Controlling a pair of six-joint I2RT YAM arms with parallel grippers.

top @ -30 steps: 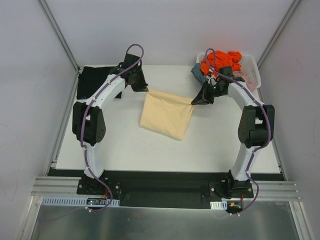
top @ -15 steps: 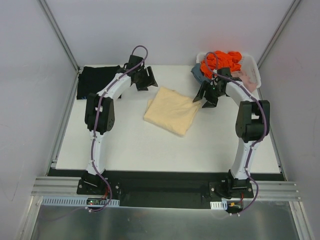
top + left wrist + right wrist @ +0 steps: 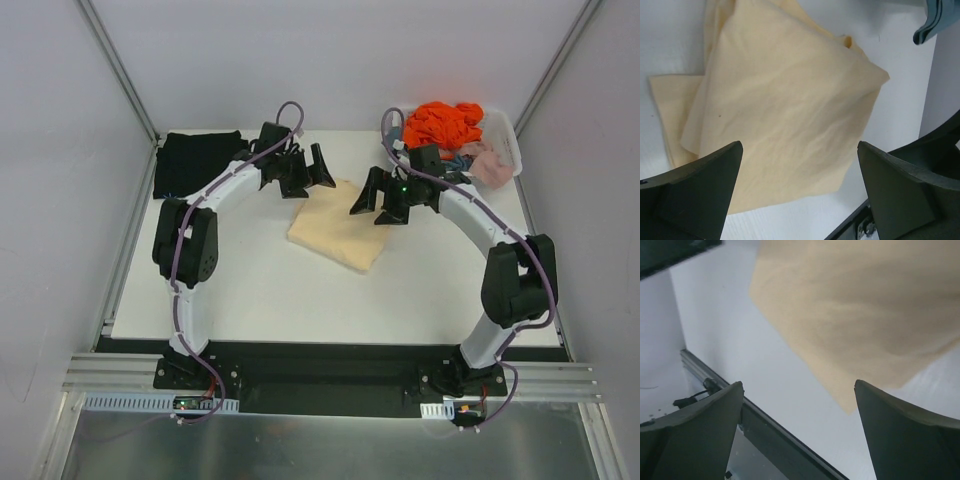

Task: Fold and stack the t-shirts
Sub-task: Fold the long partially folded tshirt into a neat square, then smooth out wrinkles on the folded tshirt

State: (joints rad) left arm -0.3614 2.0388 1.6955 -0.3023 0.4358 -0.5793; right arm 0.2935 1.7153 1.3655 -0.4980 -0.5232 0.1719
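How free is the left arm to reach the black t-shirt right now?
Probably yes. The left gripper is open and empty above the cream t-shirt. The black t-shirt lies flat at the far-left corner of the table, beside that arm, with nothing between them.

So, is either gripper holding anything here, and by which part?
Nothing is held: the left gripper and right gripper both stand open above the cream t-shirt, which lies folded.

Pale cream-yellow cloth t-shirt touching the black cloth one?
Apart. Top view: bare white table separates the cream-yellow t-shirt from the black t-shirt at far left.
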